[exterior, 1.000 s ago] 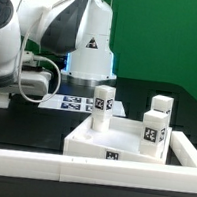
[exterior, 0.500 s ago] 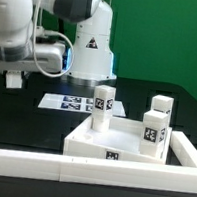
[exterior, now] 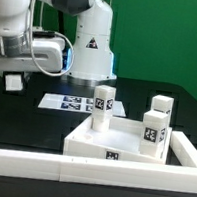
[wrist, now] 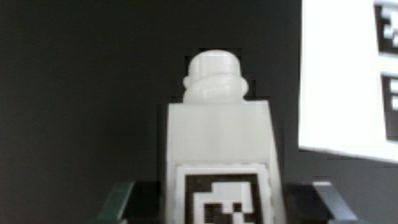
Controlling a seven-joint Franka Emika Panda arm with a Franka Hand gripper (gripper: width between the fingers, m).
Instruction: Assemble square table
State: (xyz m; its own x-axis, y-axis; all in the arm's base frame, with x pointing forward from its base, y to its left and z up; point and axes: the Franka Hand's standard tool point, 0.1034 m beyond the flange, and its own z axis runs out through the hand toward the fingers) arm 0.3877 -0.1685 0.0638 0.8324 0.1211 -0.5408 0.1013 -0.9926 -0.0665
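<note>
A white border bar [exterior: 37, 165] runs across the front of the black table [exterior: 23, 117]. Just behind it the square table's slab [exterior: 93, 139] lies flat with its raised rim up. Three tagged legs stand upright at it: one at the corner nearest the robot base [exterior: 104, 100], and two [exterior: 153, 132] [exterior: 162, 105] one behind the other on the exterior view's right. Whether any is screwed home cannot be told from here. Farther back, the marker board [exterior: 68, 104] lies flat on the table in front of the arm's white base [exterior: 93, 50].

Off to the exterior view's left, away from the slab, the Panda's wrist hangs above the table, its fingers hidden in that view. The wrist view fills the gap: the gripper [wrist: 221, 205] is clenched on the fourth leg [wrist: 228, 150], a dark finger [wrist: 125, 203] on either side of its tag and its rounded peg pointing away from the camera.

By this showing the assembly looks past halfway: three legs are placed, and the last, in the claw's grasp, has yet to be brought to the slab's free corner and fixed there.
</note>
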